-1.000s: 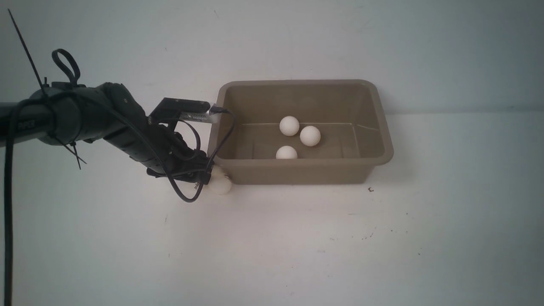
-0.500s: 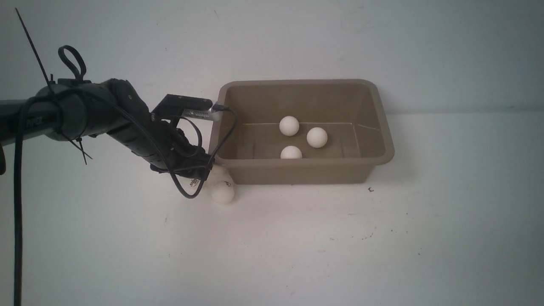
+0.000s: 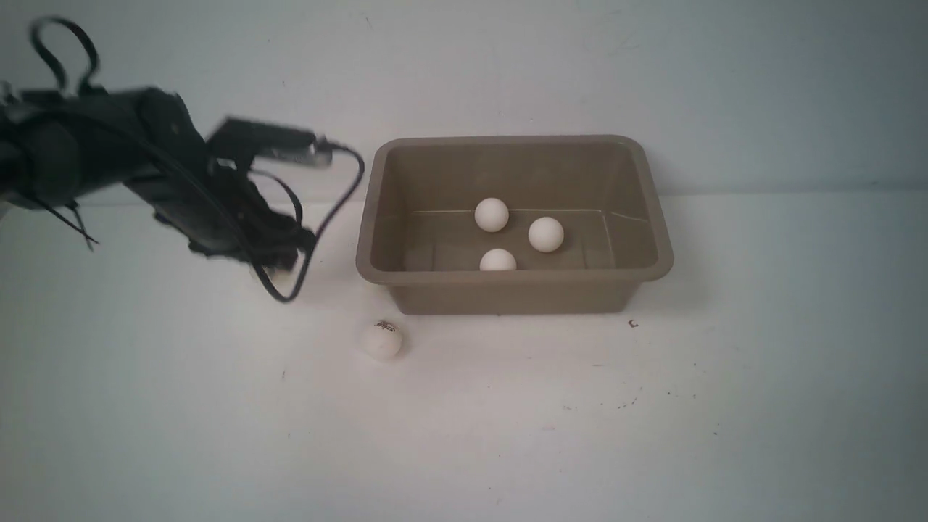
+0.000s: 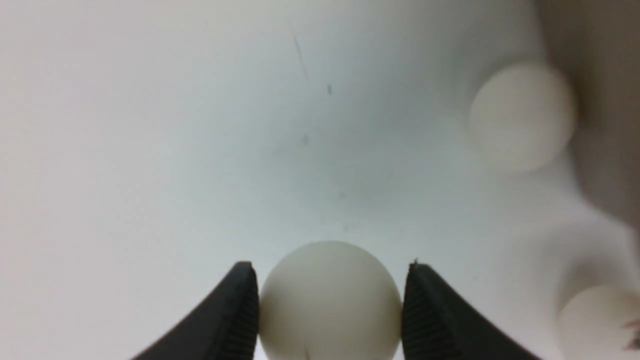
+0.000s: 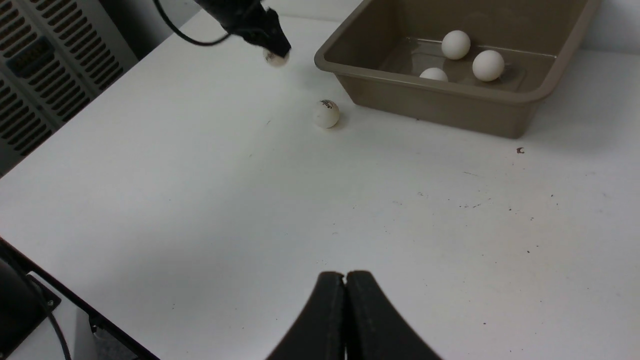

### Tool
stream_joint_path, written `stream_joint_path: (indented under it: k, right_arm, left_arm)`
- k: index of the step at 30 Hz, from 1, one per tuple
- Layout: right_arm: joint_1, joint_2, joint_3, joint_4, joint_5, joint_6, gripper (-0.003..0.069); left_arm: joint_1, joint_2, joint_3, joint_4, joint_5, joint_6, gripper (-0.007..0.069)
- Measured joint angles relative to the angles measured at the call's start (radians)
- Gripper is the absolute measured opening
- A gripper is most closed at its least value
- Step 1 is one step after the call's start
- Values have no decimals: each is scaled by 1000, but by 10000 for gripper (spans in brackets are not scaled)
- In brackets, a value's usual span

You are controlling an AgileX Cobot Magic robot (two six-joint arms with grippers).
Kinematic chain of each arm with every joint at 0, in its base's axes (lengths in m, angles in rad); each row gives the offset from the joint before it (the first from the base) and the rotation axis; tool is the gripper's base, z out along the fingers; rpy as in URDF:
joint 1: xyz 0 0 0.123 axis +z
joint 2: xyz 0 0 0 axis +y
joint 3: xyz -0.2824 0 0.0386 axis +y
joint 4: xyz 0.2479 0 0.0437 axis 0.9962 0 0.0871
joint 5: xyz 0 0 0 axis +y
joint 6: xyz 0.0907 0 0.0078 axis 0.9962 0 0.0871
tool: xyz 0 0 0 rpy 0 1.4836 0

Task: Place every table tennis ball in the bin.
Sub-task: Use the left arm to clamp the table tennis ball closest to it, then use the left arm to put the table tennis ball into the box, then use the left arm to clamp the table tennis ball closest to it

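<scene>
The taupe bin (image 3: pixel 507 297) stands at the back of the table and holds three white balls (image 3: pixel 491 214) (image 3: pixel 546 234) (image 3: pixel 498 259). Another ball (image 3: pixel 382 338) with a dark logo lies on the table by the bin's front left corner; it also shows in the right wrist view (image 5: pixel 326 113). My left gripper (image 3: pixel 279 262) is blurred, raised left of the bin, and shut on a white ball (image 4: pixel 330 300). Its view shows two more blurred balls (image 4: pixel 522 117) (image 4: pixel 595 320) near the bin wall. My right gripper (image 5: pixel 345 274) is shut and empty above the near table.
A grey ventilated unit (image 5: pixel 30 75) stands past the table's left edge. The table's near left edge (image 5: pixel 75 295) shows in the right wrist view. A black cable (image 3: pixel 333 196) loops from the left wrist toward the bin. A white wall rises behind the bin.
My left gripper has risen and moved left, away from the bin's front left corner, with a ball in it. The logo ball rolled slightly toward me. The balls in the bin shifted slightly.
</scene>
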Motion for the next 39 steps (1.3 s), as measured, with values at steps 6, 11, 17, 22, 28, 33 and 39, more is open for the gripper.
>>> stream_joint_path:
  k: [6,11,17,22,28,33,39]
  right_arm:
    - [0,3,0,-17,-20,-1,-15]
    - [0,3,0,-18,-20,-1,-14]
    - [0,3,0,-18,-20,-1,-13]
    - [0,3,0,3,-21,-4,-13]
    - [0,3,0,12,-23,-19,-13]
    - [0,3,0,12,-27,-33,-13]
    - [0,3,0,12,-27,-51,-13]
  left_arm:
    - [-173,-78,-74,10,-72,45,331]
    - [-256,49,-159,4,-67,40,331]
    - [-257,173,-255,-2,26,99,331]
    - [-257,195,-300,-50,46,126,470]
    - [-254,161,-331,-43,163,104,585]
    - [-254,39,-303,-35,255,87,532]
    - [-254,-171,-85,-35,266,57,455]
